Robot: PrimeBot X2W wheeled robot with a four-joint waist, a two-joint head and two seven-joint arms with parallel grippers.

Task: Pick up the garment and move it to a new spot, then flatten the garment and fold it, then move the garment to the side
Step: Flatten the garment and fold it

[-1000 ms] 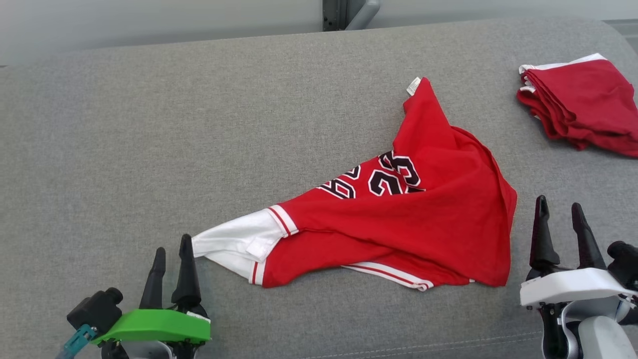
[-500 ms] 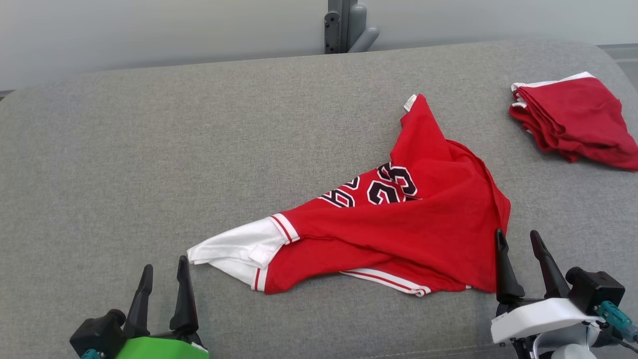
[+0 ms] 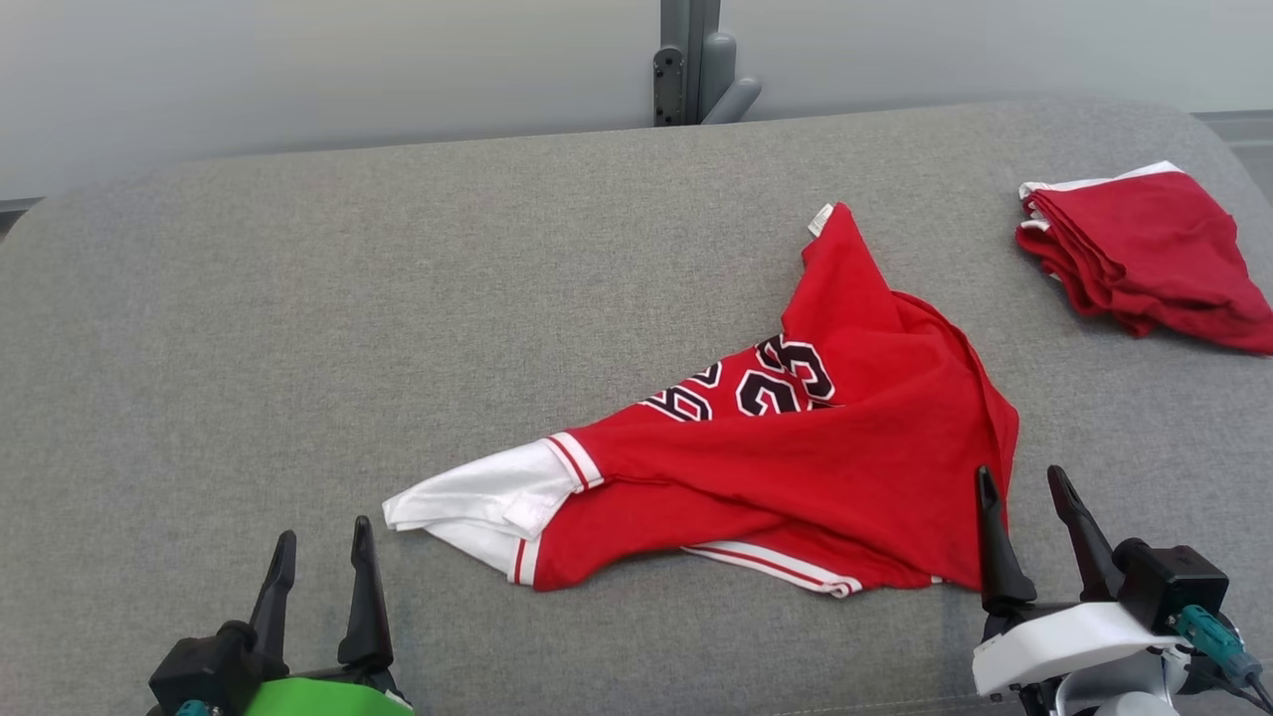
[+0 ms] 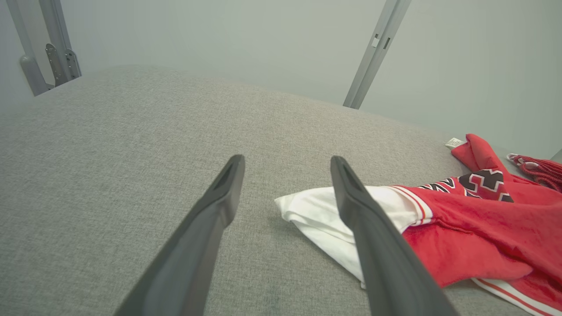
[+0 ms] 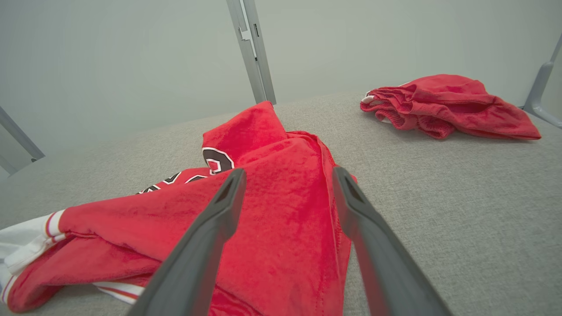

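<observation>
While both pairs of jaws stand spread wide with nothing between them, the red jersey [image 3: 796, 477] lies crumpled on the grey fabric-covered bench [image 3: 398, 298], just toward 4 o'clock from the middle of the head view. Its white sleeve [image 3: 477, 502], edged with red stripes, points to 8 o'clock, and a narrow red peak carrying a small white label [image 3: 821, 219] reaches to 1 o'clock. On the chest, black numerals [image 3: 781, 383] with white outlines show partly, folded over so that they cannot be read whole. A striped white band [image 3: 786, 569] peeks out along the jersey's 6 o'clock edge. The left gripper [image 3: 323, 530] sits at 7 o'clock in the head view, near the sleeve's tip but apart from it; in the left wrist view the sleeve lies between 4 and 5 o'clock, partly behind the finger [image 4: 377, 245] on that side. The right gripper [image 3: 1020, 473] sits at 5 o'clock, at the jersey's 4 o'clock corner, with one of its prongs overlapping the edge of the red cloth; whether it touches cannot be told. In the right wrist view the jersey's seam runs up between the two prongs. A folded pile of red garments [image 3: 1144, 259] rests at 2 o'clock, well apart from the jersey, and a grey metal post [image 3: 691, 60] stands beyond the bench at 12 o'clock.
</observation>
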